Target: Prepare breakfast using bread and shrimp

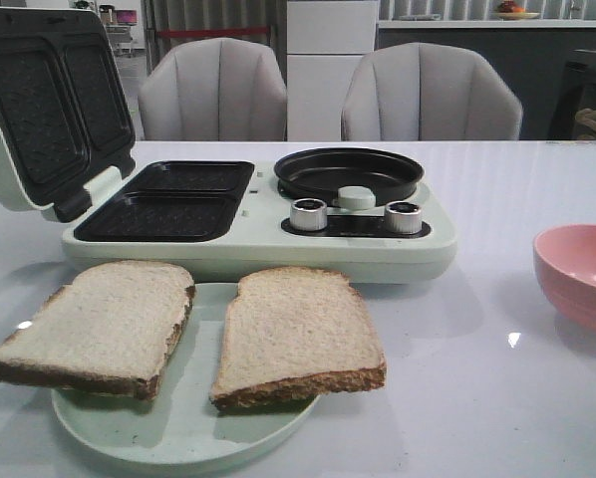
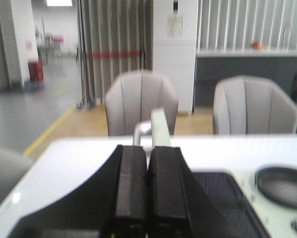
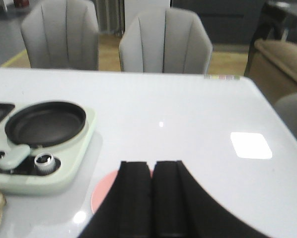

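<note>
Left gripper [image 2: 147,191] closed empty, right gripper [image 3: 152,198] closed empty, bread [image 1: 298,334] on plate [image 1: 178,433]

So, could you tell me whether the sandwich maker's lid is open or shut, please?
Open. The lid is swung up and back on the left, leaving both dark grill plates exposed and empty.
</note>
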